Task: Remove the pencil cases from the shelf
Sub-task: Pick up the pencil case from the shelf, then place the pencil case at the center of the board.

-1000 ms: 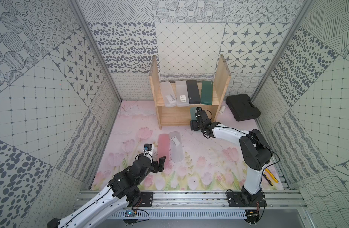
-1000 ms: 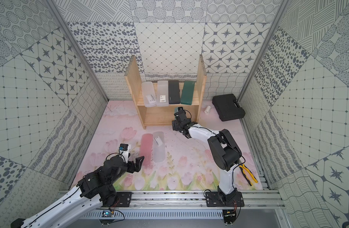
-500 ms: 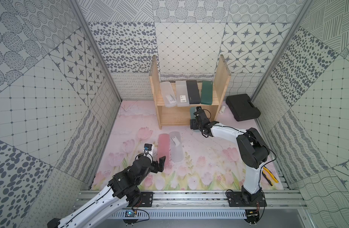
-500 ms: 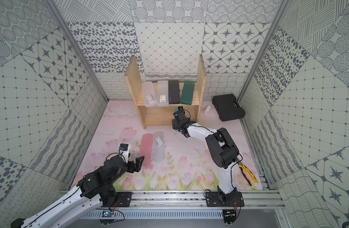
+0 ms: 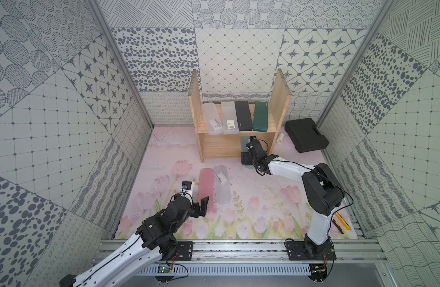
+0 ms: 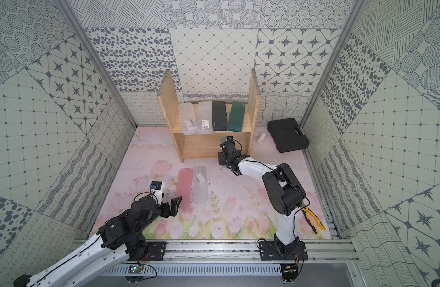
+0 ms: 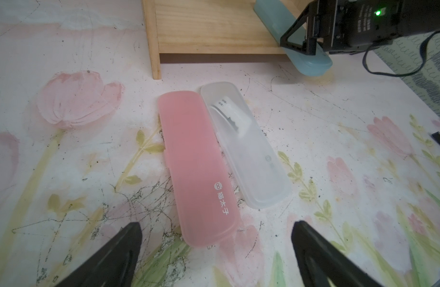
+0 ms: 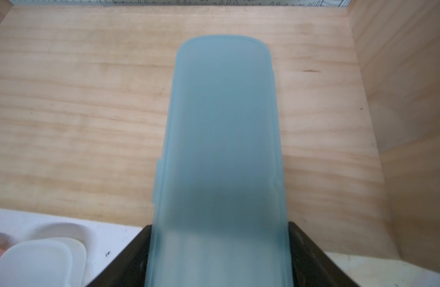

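The light-wood shelf [image 5: 279, 99] stands at the back. Its upper board carries two frosted clear pencil cases [image 5: 211, 119], a black one [image 5: 243, 115] and a dark green one [image 5: 260, 116]. A light blue case [image 8: 221, 136] lies on the lower board, its near end sticking out over the front edge. My right gripper [image 5: 247, 159] is shut on that end, one finger against each long side. On the mat lie a pink case [image 7: 199, 169] and a clear case [image 7: 243, 144], side by side. My left gripper [image 7: 216, 231] hovers open just short of the pink case.
A black toolbox [image 5: 306, 135] sits right of the shelf with a small white roll [image 5: 280, 138] between them. Yellow-handled pliers [image 5: 340, 222] lie near the front right corner. Patterned walls close in the mat on three sides.
The right gripper's fingers have closed in on the light blue case at the lower board. The left arm has not moved.
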You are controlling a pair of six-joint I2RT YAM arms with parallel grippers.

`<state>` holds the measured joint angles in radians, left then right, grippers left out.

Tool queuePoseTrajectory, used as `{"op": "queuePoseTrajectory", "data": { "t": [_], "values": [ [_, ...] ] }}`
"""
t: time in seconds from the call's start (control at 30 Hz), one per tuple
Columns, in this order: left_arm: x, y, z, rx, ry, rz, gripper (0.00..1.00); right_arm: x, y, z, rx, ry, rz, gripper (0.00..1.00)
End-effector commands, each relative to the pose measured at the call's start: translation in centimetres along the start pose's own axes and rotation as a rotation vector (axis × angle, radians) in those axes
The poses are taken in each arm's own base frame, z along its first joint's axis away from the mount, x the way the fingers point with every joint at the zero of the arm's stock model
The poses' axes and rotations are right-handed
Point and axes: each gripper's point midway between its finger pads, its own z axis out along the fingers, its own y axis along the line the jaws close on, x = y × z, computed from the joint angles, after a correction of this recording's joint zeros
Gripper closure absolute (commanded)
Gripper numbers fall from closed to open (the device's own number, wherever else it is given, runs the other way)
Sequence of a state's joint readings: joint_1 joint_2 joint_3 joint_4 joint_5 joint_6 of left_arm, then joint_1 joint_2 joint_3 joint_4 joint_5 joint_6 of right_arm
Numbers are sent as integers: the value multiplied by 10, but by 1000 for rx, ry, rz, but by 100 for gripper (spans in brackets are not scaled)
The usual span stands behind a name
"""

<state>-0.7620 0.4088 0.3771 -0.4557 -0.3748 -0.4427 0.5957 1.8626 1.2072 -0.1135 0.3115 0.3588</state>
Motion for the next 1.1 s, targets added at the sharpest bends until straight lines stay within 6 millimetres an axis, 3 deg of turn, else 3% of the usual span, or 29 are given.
{"op": "queuePoseTrajectory", "data": {
  "t": [0.0,0.17,0.53,0.73,1.07],
  "values": [
    [-12,-1,-1,-1,-44,-4,1,2,5,-21,-36,-12,33,27],
    [-12,-1,-3,1,-42,-9,1,19,11,-49,-59,-7,21,27],
    [-12,2,-10,0,-51,-21,1,81,40,-101,-119,26,-37,27],
    [-14,3,-13,4,-63,-27,1,106,60,-103,-138,52,-50,27],
    [-13,4,-13,0,-65,-29,1,124,78,-83,-110,71,-73,27]
  ]
}}
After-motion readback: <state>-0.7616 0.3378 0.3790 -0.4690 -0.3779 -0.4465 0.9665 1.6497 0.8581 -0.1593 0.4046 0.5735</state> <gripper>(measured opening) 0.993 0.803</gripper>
